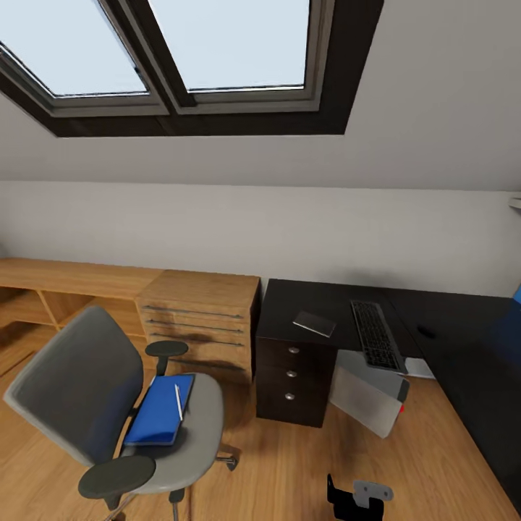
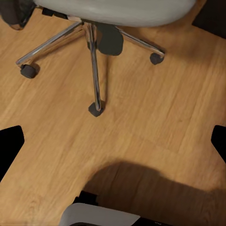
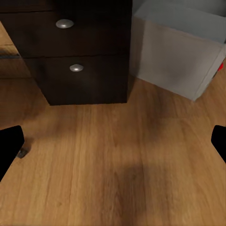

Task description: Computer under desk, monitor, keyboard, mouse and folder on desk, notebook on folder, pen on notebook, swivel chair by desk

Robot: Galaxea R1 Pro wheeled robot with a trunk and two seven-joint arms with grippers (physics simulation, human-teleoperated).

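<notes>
Open wood floor [image 1: 289, 463] between swivel chair [image 1: 108, 405] and desk [image 1: 304, 362].

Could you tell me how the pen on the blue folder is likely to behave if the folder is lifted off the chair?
The pen is thin and round and lies loose on the folder, so it would probably roll or slide off if the folder tilts. The folder looks flat and fairly stiff, likely light.

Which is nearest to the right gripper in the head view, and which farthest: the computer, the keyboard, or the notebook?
From the right gripper, low in the head view:
1. The computer, on the floor under the desk, just beyond the gripper.
2. The keyboard, on the desk above the computer.
3. The notebook, on the desk beside the keyboard; close to call with it.
</notes>
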